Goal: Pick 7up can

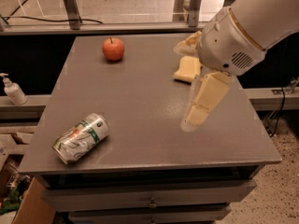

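Observation:
The 7up can (80,138), silvery-white with green bands and a red-orange mark, lies on its side near the front left corner of the grey table (140,101). My gripper (187,85) hangs over the right half of the table, well to the right of the can and apart from it. It is open and empty. One cream finger (205,99) points down toward the table; the other (188,43) shows beside the arm's white body.
A red apple (113,48) stands at the back left of the table. A yellow sponge (188,68) lies at the back right, partly behind the gripper. A white pump bottle (13,90) stands on a ledge left of the table. Drawers are under the table front.

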Controlling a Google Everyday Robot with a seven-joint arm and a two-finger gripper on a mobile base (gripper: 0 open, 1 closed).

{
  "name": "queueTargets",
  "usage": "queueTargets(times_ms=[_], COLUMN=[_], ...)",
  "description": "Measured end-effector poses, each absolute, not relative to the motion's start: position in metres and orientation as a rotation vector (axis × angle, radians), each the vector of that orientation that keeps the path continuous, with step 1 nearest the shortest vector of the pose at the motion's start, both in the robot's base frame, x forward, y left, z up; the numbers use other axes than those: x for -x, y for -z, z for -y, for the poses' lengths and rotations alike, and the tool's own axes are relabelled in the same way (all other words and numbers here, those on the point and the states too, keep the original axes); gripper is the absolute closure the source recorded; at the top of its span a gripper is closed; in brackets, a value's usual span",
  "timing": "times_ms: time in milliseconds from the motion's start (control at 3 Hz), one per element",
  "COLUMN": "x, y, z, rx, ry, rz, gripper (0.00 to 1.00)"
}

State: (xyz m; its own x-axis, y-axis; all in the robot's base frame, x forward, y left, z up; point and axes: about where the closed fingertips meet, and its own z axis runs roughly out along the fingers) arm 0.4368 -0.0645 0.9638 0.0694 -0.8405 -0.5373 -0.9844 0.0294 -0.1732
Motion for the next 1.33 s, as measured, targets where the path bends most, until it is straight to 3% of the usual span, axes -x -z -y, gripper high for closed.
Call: queueTargets(times_ms=[667, 1333], x=[-0.433, -0.402], y=[-0.938, -0.862], z=[0.028, -0.093], rx=[1.968, 2.189], ry=[-0.410, -0.611], rz=[-1.678, -1.342], gripper=[0.00, 0.00])
